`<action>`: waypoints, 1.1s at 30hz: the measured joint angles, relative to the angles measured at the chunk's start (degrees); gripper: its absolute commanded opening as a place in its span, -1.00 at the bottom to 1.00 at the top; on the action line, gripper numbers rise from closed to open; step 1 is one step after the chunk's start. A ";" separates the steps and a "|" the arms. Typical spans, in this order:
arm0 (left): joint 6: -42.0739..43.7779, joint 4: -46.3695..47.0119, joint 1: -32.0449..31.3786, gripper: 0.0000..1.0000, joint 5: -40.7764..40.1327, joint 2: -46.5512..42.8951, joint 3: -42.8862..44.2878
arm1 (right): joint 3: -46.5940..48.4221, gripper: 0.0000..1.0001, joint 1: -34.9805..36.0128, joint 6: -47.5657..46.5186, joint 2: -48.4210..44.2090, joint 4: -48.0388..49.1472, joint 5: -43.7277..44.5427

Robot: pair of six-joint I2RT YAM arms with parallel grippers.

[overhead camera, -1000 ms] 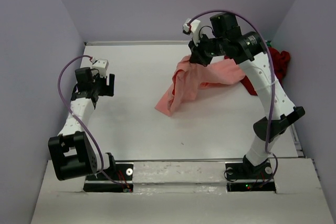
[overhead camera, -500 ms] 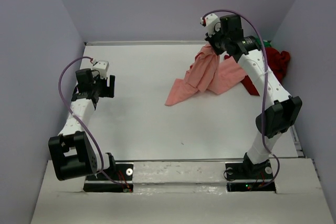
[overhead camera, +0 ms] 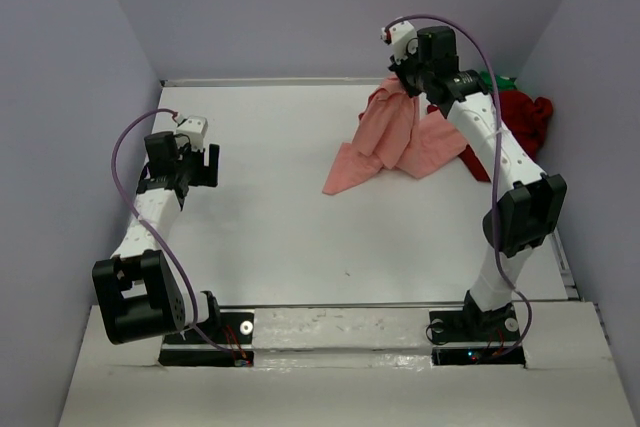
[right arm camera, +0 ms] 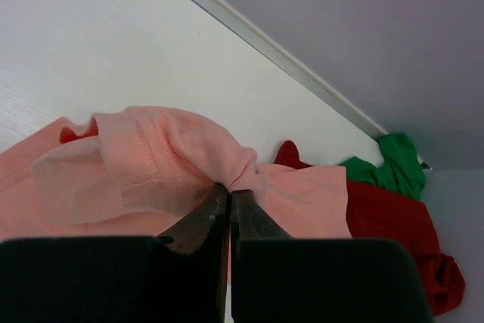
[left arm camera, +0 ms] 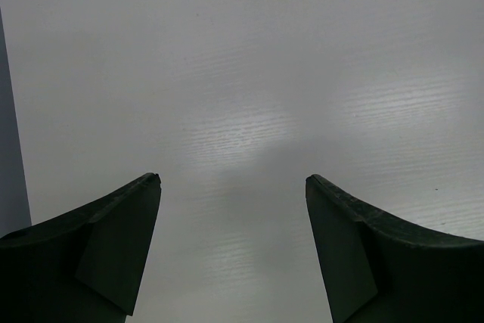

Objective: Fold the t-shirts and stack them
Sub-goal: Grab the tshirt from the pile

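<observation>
Top view first: the right gripper [overhead camera: 398, 85] is up near the table's far edge, pinching the salmon-pink t-shirt [overhead camera: 385, 142] by its top. The cloth hangs from there and trails down toward the middle of the table [overhead camera: 270, 227]. The dark red t-shirt [overhead camera: 520, 112] is bunched in the far right corner against the wall [overhead camera: 590, 97], partly under the pink one, and the green t-shirt [overhead camera: 497, 80] is just a small crumple behind it. The left gripper [overhead camera: 205, 163] sits well apart on the left side, with lots of bare table between it and the shirts. Left wrist view: that gripper is spread wide with nothing in it, only bare table underneath. Right wrist view: jaws squeezed nearly together on a bunched fold of pink cloth, with the red and green shirts just beyond it by the far rail [right arm camera: 257, 39].
</observation>
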 measured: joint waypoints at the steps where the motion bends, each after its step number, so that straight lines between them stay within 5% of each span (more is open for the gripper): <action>1: 0.00 0.07 0.00 0.75 0.02 0.00 -0.17 | -0.04 -1.00 0.00 -0.13 0.22 0.42 0.35; 3: 0.00 0.07 0.00 0.75 0.09 0.00 -0.35 | -1.20 -0.93 -0.31 -0.70 1.92 3.76 2.45; 7: 0.02 0.11 0.00 0.77 0.13 0.00 -0.39 | -1.79 0.99 -0.83 -1.14 5.40 5.33 2.05; 18: 0.02 0.57 0.00 0.78 0.09 0.04 -0.92 | -1.29 0.92 -2.56 -1.62 7.80 6.32 1.66; 22: 0.04 0.52 0.00 0.78 0.17 0.11 -1.11 | -4.28 0.59 -7.78 -1.33 7.58 8.50 2.80; 28: 0.07 0.55 0.00 0.78 0.83 0.11 -1.14 | -13.09 0.56 -22.51 -0.26 7.87 9.35 4.13; 33: 0.17 0.52 0.00 0.78 1.29 0.17 -1.20 | -14.80 0.51 -26.49 -0.09 8.63 9.55 5.55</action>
